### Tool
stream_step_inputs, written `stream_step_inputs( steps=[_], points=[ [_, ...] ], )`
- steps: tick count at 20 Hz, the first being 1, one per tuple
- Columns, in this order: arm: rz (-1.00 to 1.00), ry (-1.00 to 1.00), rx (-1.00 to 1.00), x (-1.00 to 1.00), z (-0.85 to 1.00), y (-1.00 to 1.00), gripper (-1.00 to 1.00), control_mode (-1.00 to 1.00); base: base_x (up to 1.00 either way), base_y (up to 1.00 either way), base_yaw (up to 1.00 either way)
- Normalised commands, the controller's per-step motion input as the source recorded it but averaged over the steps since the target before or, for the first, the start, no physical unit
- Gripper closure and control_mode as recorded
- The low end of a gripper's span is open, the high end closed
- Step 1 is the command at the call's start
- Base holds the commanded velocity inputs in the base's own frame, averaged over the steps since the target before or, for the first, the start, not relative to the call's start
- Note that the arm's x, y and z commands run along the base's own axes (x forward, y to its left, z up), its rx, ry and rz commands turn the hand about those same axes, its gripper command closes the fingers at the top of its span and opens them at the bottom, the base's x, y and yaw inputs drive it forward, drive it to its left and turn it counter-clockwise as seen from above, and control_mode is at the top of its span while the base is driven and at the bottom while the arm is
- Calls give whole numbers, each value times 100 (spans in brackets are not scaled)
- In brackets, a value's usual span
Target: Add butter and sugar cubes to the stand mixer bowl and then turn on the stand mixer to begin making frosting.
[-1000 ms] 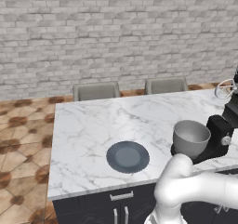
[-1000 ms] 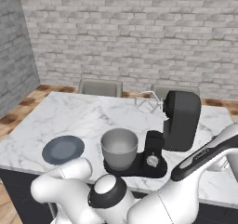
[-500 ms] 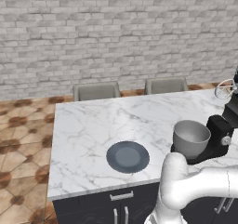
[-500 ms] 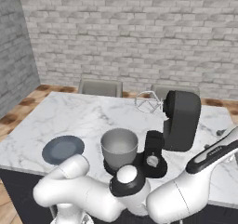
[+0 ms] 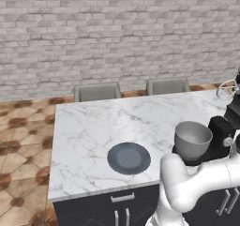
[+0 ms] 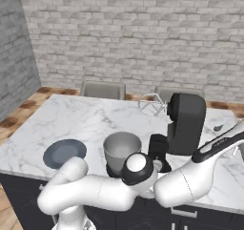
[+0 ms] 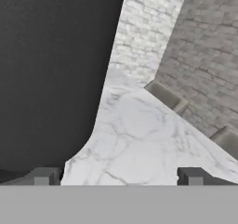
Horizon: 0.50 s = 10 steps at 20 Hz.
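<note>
Progress looks well along from where I'm standing. One stand mixer bowl (image 6: pixel 122 151) sits right beside the one black stand mixer (image 6: pixel 183 124), and I can't see anything inside it. One dark plate (image 5: pixel 129 158) lies left of the bowl and looks bare; can't spot the butter or any sugar cubes. Gripper (image 7: pixel 118 176) is spread wide, holding nothing, right up against the mixer's dark side.

A white grey-veined marble countertop (image 5: pixel 93 126) carries a flat dark grey round plate (image 5: pixel 129 158) at centre, a grey metal bowl (image 5: pixel 192 140) and black stand mixer (image 6: pixel 183 124); behind, a pale grey brick wall (image 5: pixel 117 33).
</note>
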Motion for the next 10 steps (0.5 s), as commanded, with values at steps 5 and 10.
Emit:
stream_step_inputs(
  steps=[5,10],
  points=[
    [14,0,-3,-3,20,53,-100,-100,0,0,0],
    [7,0,-12,-24,37,83,-100,-100,0,0,0]
  ],
)
